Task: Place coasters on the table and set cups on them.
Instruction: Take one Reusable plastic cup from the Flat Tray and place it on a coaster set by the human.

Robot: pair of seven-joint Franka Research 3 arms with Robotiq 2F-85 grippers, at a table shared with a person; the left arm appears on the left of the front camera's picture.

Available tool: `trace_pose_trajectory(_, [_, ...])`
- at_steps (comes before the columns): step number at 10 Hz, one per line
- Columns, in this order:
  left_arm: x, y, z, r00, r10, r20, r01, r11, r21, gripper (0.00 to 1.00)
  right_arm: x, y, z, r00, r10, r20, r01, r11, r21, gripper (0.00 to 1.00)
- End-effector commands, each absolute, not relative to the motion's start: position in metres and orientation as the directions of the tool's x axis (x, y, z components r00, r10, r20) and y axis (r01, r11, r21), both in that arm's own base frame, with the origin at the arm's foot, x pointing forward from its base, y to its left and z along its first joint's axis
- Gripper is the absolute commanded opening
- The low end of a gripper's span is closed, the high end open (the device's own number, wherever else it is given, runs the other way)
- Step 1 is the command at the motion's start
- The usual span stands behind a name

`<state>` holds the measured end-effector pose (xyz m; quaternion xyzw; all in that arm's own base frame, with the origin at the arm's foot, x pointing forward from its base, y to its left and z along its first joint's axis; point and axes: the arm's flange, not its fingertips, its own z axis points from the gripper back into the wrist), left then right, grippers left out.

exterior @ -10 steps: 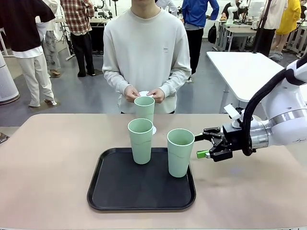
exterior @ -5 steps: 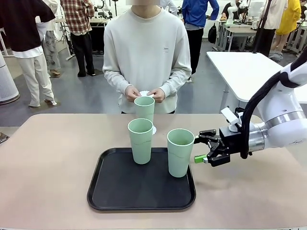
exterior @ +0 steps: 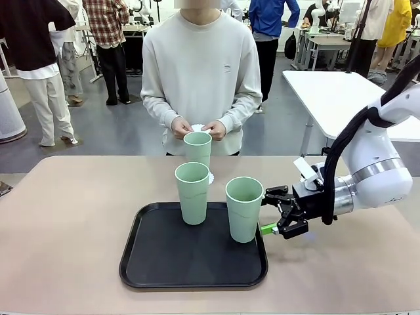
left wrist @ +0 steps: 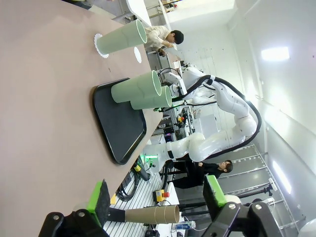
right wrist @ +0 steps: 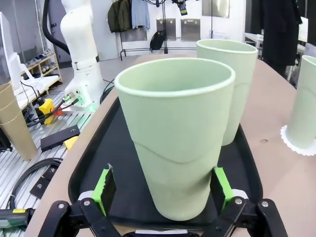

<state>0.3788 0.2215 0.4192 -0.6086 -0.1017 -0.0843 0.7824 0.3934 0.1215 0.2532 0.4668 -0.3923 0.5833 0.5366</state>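
**Tray, three cups, two coasters: right gripper astride the near cup**

- Left gripper (left wrist: 158,197): bottom of the left wrist view, jaws wide apart, nothing between them.
- Black tray (exterior: 157,262): lower centre of the front view, flat on the table (exterior: 65,230).
- Near cup (exterior: 244,209): upright on the tray's right part.
- Right gripper (exterior: 268,212): enters from frame right. Its jaws are spread, one green pad on each side of the near cup's lower wall, not clamped. Whether a pad touches cannot be told.
- Second cup (exterior: 192,192): upright, centre frame, at the tray's far edge.
- Far cup (exterior: 197,149): upright on the table behind the tray, standing on a coaster (exterior: 211,178).
- Person's hands (exterior: 216,128): upper centre, together holding a second coaster (exterior: 197,128).
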Motion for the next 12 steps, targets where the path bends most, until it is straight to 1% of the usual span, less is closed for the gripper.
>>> trace_pose_trajectory(1, [0.377, 0.222, 0.421, 0.964, -0.009, 0.265, 0.259, 0.245, -0.934, 1.00, 0.400, 0.132, 0.242, -0.017, 0.272, 0.962, -0.991, -0.129, 0.019, 1.00])
trace_pose_trajectory(5, [0.377, 0.222, 0.421, 0.964, -0.009, 0.265, 0.259, 0.245, -0.934, 1.00, 0.413, 0.136, 0.236, -0.015, 0.271, 0.963, -0.994, -0.106, 0.014, 1.00])
trace_pose_trajectory(12, [0.377, 0.222, 0.421, 0.964, -0.009, 0.265, 0.259, 0.245, -0.934, 1.00, 0.423, 0.157, 0.241, -0.018, 0.219, 0.976, -0.993, -0.122, 0.009, 1.00])
